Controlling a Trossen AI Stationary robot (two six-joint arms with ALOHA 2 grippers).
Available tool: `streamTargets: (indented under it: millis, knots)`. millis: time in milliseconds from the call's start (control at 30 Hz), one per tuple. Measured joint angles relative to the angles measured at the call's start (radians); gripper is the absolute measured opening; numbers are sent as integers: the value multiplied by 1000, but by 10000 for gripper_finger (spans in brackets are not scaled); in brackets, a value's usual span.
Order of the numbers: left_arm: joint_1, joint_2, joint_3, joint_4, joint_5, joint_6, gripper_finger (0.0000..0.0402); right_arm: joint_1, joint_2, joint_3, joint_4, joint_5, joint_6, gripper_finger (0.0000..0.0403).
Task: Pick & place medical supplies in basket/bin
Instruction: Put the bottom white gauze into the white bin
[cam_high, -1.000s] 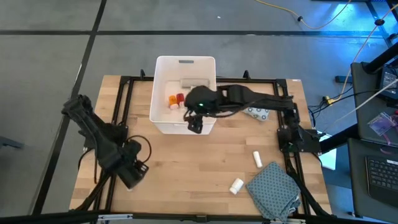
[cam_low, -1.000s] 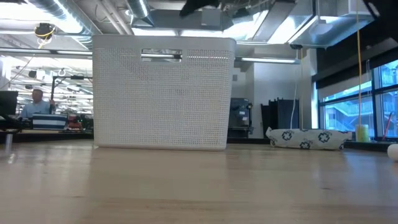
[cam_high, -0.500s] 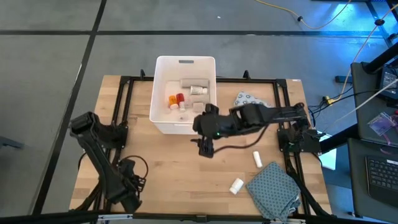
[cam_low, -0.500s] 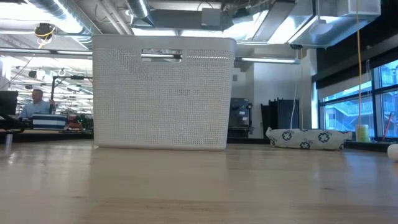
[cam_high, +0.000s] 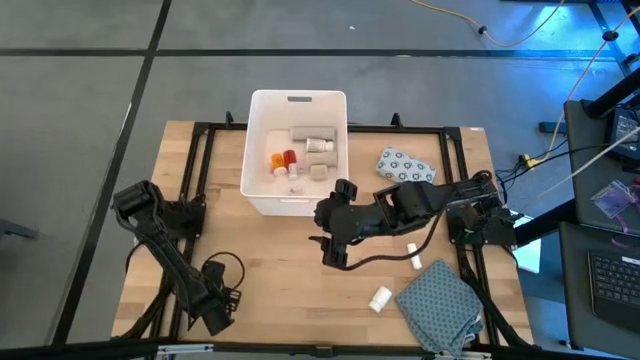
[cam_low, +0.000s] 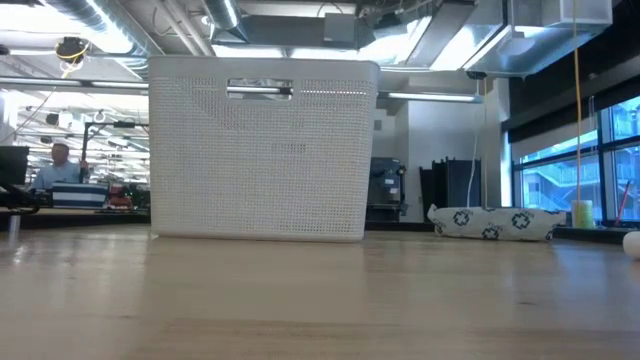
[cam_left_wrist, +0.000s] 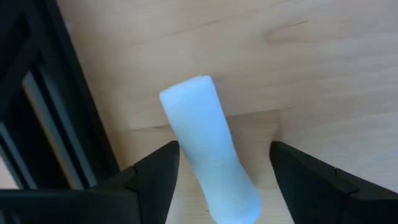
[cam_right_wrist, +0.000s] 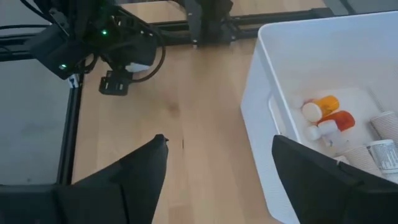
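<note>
Bin (cam_high: 262, 150) upper centre already holds several supplies. Left gripper (cam_left_wrist: 221, 177), lower left, open around a white tube (cam_left_wrist: 208, 146); right gripper (cam_high: 333, 252) open, empty. Two bottles (cam_high: 413, 256), pack (cam_high: 406, 165) remain.

Wooden table top (cam_high: 270, 260), light planks, bordered by black metal frame (cam_high: 205, 130) along edges. Grey-teal patterned cloth (cam_high: 440, 305) crumpled at table's near right corner, beside frame. Grey floor (cam_high: 90, 90) around table, dark seams crossing it. Yellow cable (cam_high: 450, 15) on floor beyond table. Desk with keyboard (cam_high: 612, 280) at right edge. Low view: open hall behind table, ceiling ducts (cam_low: 200, 20), windows (cam_low: 570, 170) at right, person (cam_low: 60, 165) seated far left at desk.
</note>
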Motion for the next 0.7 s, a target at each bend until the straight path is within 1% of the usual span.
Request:
streamTargets:
  millis: [67, 167, 267, 400, 433, 500, 567, 633, 700]
  knots:
    - [1, 1, -10, 11, -2, 9, 235, 3, 0, 0, 0, 0, 0, 287]
    - [1, 2, -11, 14, -12, 27, 206, 3, 0, 0, 0, 0, 1, 287]
    - [1, 3, -11, 19, -20, 68, 167, 3, 0, 0, 0, 0, 0, 287]
    - [1, 7, 9, -3, -70, 187, 107, 2, 1, 15, -23, -16, -3, 287]
    - [0, 9, 23, -30, -94, 207, 90, 2, 1, 32, -42, -42, 1, 287]
    - [9, 0, 48, -148, -153, 258, 56, 2, -9, 37, -54, -108, 36, 287]
    - [21, -40, 99, -215, -213, 301, 32, 2, -23, 34, -105, -202, 108, 287]
    - [33, -94, 145, -337, -279, 346, 32, 3, -27, 36, -175, -335, 175, 287]
    - [51, -158, 199, -443, -382, 407, 32, 13, -27, 36, -274, -454, 244, 287]
